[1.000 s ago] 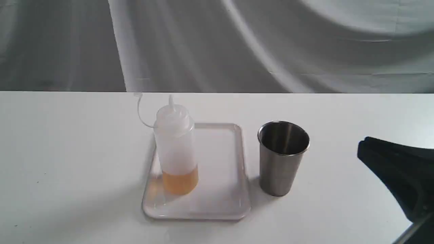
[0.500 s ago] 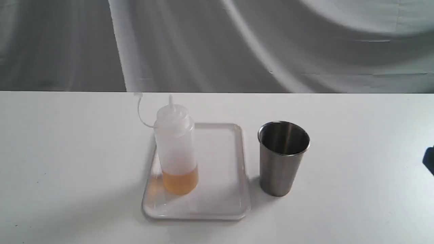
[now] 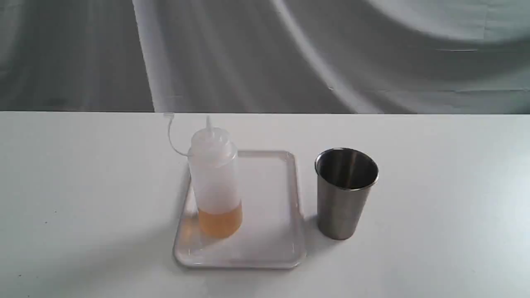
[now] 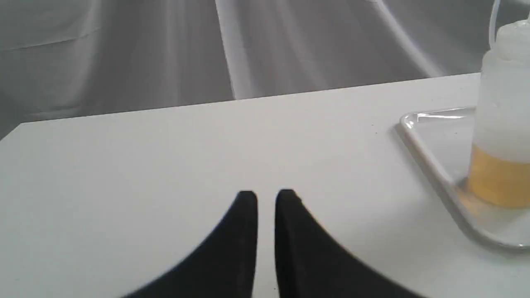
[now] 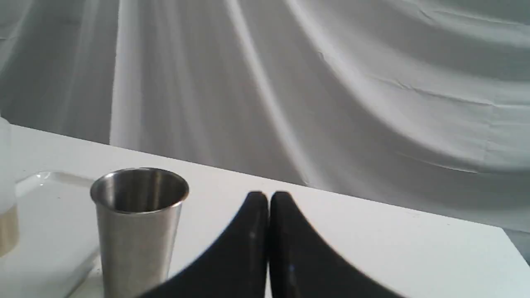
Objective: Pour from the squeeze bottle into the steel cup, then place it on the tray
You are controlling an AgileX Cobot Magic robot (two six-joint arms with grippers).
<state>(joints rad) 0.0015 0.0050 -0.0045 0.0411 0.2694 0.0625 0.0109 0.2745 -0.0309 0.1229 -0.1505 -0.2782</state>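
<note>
The squeeze bottle (image 3: 214, 178) stands upright on the left part of the white tray (image 3: 273, 231), amber liquid at its bottom, cap strap curling up to its left. The steel cup (image 3: 345, 192) stands upright on the table just right of the tray. Neither gripper shows in the exterior view. In the left wrist view my left gripper (image 4: 266, 194) is slightly open and empty over bare table, with the bottle (image 4: 501, 124) and tray (image 4: 430, 165) off to one side. In the right wrist view my right gripper (image 5: 268, 194) is shut and empty beside the cup (image 5: 138, 223).
The white table (image 3: 83, 207) ends at a far edge against a draped grey cloth backdrop (image 3: 290, 54). One table corner shows in the left wrist view and another in the right wrist view.
The right arm's dark gripper, seen at the right edge of the exterior view one second ago, has drawn back rightward and left that view. Bottle, tray and cup have not moved.
</note>
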